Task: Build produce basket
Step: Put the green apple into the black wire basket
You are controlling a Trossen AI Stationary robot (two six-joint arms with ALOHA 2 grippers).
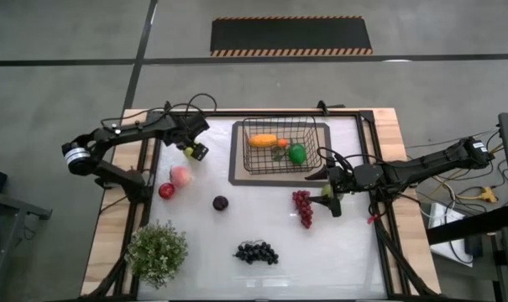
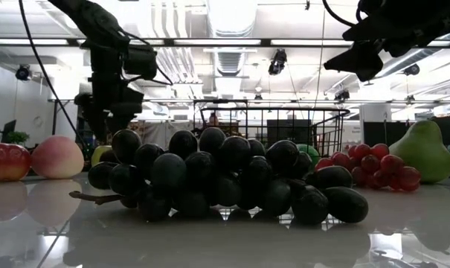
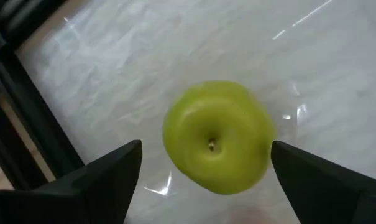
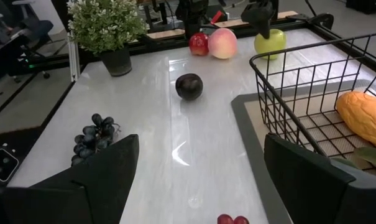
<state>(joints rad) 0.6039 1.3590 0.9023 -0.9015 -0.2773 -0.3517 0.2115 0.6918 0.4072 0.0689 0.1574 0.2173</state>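
A green apple (image 3: 217, 144) rests on the white tabletop to the left of the black wire basket (image 1: 279, 144). My left gripper (image 3: 206, 163) hangs open just above it, pointing down, one finger on either side of the apple without touching it. In the right wrist view the same apple (image 4: 270, 42) sits below that gripper (image 4: 262, 15). The basket holds an orange mango (image 1: 264, 140) and a green fruit (image 1: 296, 153). My right gripper (image 4: 200, 165) waits open near the basket's near right corner, holding nothing.
On the tabletop lie a peach (image 1: 180, 176), a red apple (image 1: 166, 190), a plum (image 1: 220, 202), red grapes (image 1: 302, 207), dark grapes (image 1: 255, 252) and a green pear (image 2: 425, 152). A potted plant (image 1: 157, 252) stands at the near left. The basket sits on a dark mat (image 1: 237, 172).
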